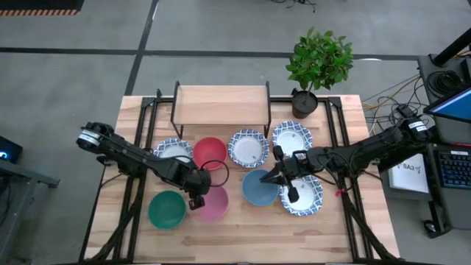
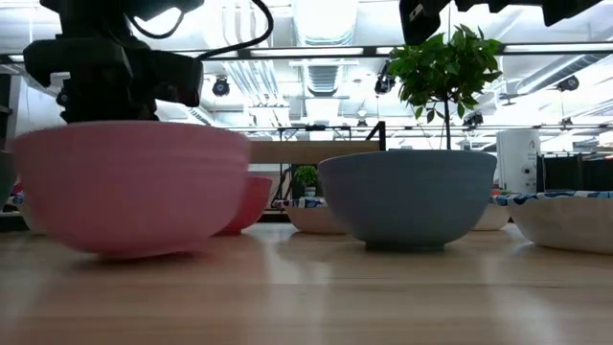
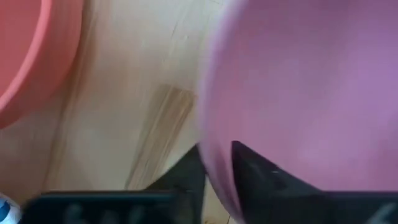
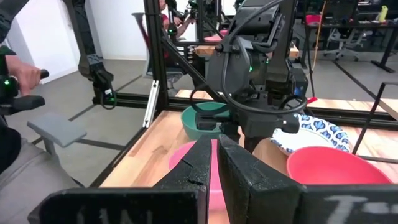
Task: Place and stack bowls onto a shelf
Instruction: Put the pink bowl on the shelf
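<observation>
The shelf [image 1: 221,103] stands at the table's far edge with nothing on it. Eight bowls sit in front of it: red [image 1: 210,152], green [image 1: 167,209], pink [image 1: 215,206], blue [image 1: 257,188] and four blue-patterned white ones. My left gripper [image 1: 197,195] stands over the pink bowl's left rim, shut on it. My right gripper [image 1: 278,177] hovers above the blue bowl's right edge with its fingers [image 4: 214,162] shut on nothing. In the low view the blue bowl [image 2: 407,196] rests on its base. My left gripper pinches the pink bowl's rim [image 3: 214,155] on its left side, one finger [image 3: 186,171] outside the wall and one [image 3: 261,171] inside. The fingers come from above, pointing down. The pink bowl [image 2: 129,187] stays upright with its base at the tabletop; whether it is lifted, I cannot tell.
A potted plant [image 1: 305,99] stands at the shelf's right end. Patterned bowls [image 1: 248,148] [image 1: 292,137] [image 1: 173,149] line the space before the shelf. Black frame bars run along both table sides. Bare wood lies along the near edge [image 1: 243,239].
</observation>
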{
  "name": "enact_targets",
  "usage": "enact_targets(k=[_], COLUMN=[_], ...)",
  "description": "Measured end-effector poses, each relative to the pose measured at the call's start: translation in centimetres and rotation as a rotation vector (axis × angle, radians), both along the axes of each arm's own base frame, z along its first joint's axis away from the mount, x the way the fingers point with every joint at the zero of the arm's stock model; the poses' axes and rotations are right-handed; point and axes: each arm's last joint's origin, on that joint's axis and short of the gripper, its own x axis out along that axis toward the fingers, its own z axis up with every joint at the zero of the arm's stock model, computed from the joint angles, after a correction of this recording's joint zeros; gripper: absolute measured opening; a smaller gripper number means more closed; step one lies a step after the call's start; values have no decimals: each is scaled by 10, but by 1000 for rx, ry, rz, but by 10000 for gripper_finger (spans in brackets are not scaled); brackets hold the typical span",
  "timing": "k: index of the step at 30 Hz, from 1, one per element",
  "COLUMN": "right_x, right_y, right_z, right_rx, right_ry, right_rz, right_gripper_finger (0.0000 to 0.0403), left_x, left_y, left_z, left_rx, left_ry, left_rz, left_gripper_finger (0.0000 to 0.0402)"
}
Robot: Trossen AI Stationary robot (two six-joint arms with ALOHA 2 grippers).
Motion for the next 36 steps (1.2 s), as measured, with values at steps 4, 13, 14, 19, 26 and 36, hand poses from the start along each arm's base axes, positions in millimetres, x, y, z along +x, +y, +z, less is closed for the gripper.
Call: enact_targets(k=[4, 13, 14, 19, 26, 36], right_x=[0, 0, 0, 0, 0, 0], right_y=[0, 0, 0, 0, 0, 0], right_z=[0, -1, -1, -2, -2, -2], right_rx=[-1, -3, -3, -5, 6, 32], right_ry=[3, 10, 12, 20, 23, 30], right_rz=[0, 0, 0, 0, -1, -10], right_gripper_finger=[18, 18, 18, 18, 18, 18], left_x=[3, 18, 19, 20, 3, -58], left_y=[-1, -3, -4, -3, 21, 100], left_z=[6, 39, 45, 83, 158, 223], left_rx=[-7, 8, 9, 94, 290, 493], left_ry=[-19, -126, -135, -201, -321, -392], left_rz=[-1, -45, -55, -115, -69, 154], left_gripper_finger=[8, 1, 1, 0, 0, 0])
